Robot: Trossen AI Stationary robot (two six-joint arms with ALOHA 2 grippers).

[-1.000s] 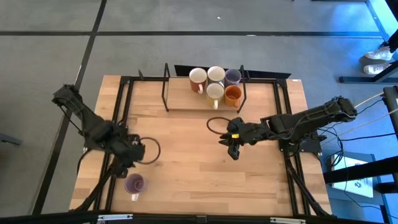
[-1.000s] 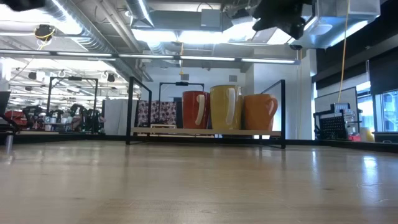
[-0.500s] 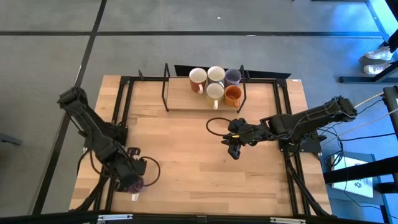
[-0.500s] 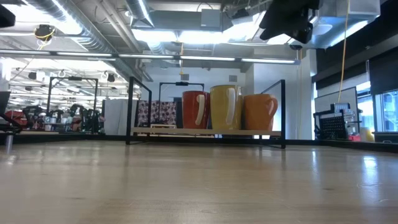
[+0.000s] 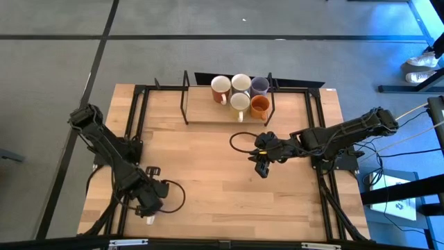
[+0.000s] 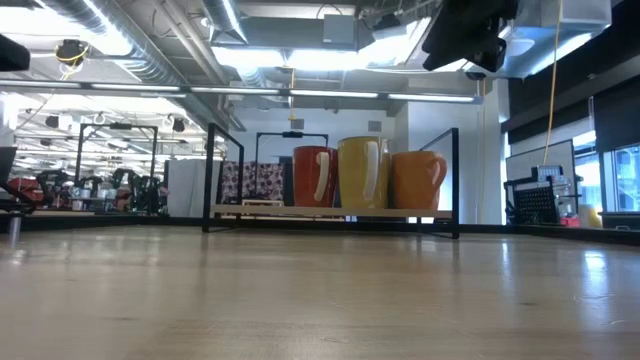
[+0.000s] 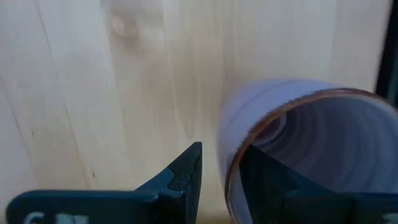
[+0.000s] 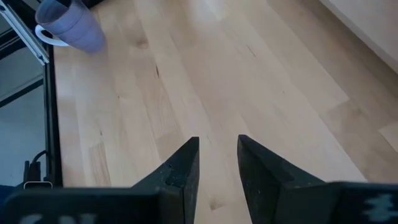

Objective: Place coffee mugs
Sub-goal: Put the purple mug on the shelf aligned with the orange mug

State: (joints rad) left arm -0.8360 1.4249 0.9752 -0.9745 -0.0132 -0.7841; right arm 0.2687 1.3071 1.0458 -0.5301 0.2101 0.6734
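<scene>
Left hand (image 5: 148, 206) sits at the near left corner of the worktop (image 5: 208, 187), right on top of the lavender mug (image 7: 305, 143). From the left wrist view, the mug's rim runs between the two fingers (image 7: 183, 174), one finger outside the wall and the other inside the mouth, the wall in the narrow gap. The two are not closed on it, so don't call it a grip on the rim, with the mug standing on the wood. From overhead the hand covers the mug almost entirely; only a pale bit of handle peeks out just below it.

Right hand (image 5: 261, 165) hangs over the middle right of the worktop, well away from the left one, fingers (image 8: 180, 168) a little apart with nothing between them, bare wood beneath. Far ahead of it in its own view, the same lavender mug stands by the worktop's edge frame.

Beyond the right hand, at the far edge, the black rack (image 5: 186, 104) holds five mugs bunched at its right end: the white mug with reddish inside (image 5: 220, 87), a cream mug (image 5: 241, 82), a purple mug (image 5: 260, 86), a second cream mug (image 5: 239, 103) and the orange mug (image 5: 260, 106). From worktop height, three show side by side on the rack shelf, handles visible.
</scene>
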